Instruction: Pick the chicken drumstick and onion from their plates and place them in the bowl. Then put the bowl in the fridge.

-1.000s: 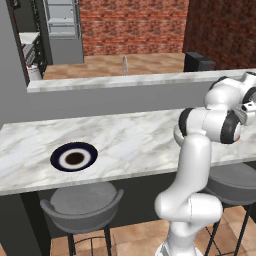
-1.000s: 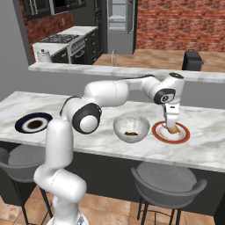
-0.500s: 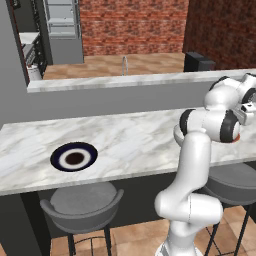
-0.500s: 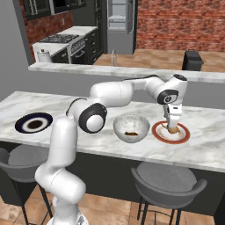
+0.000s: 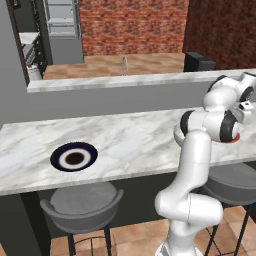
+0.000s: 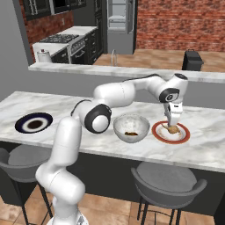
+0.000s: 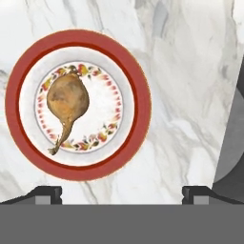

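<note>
Left base view: nothing much has moved since a second ago, the arm is bent over the right end of the counter (image 5: 125, 135), and one navy plate (image 5: 74, 158) sits alone far left. Right base view: the gripper (image 6: 172, 126) still points straight down over the onion (image 6: 173, 129) on the one red-rimmed plate (image 6: 171, 132), with the one bowl (image 6: 131, 128) just left of it, a brown bit that I'd guess is the chicken drumstick (image 6: 130, 132) inside. Hand view: the fingertips (image 7: 47, 194) are spread wide with nothing between them, and the onion lies on the plate's left half.
</note>
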Motion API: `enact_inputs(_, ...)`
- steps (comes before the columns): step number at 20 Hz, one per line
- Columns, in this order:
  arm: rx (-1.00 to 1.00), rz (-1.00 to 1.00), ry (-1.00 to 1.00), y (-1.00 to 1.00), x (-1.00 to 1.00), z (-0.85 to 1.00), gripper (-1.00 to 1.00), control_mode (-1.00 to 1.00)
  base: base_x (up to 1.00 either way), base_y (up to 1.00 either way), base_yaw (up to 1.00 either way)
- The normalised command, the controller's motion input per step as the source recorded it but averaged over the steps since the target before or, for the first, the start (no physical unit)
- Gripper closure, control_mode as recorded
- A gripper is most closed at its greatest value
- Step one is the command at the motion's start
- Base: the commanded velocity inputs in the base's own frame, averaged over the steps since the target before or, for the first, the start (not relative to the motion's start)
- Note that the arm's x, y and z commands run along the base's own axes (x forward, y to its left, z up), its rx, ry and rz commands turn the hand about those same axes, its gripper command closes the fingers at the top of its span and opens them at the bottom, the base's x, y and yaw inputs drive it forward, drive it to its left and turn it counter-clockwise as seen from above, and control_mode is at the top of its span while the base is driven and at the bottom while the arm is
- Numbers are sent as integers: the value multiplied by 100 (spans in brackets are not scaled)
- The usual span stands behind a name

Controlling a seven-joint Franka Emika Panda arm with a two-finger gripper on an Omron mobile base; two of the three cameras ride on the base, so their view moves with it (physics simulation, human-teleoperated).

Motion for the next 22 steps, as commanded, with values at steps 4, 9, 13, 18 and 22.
enact_inputs(4,0,0,0,-4,13,-3,-100,-100,0,0,0)
enact_inputs(9,0,0,0,-12,2,-11,-100,-100,0,0,0)
enact_inputs(13,0,0,0,-13,0,-17,-100,-100,0,0,0)
enact_inputs(18,0,0,0,-1,1,-17,-100,-100,0,0,0)
enact_inputs(22,0,0,0,0,13,-7,-100,-100,0,0,0)
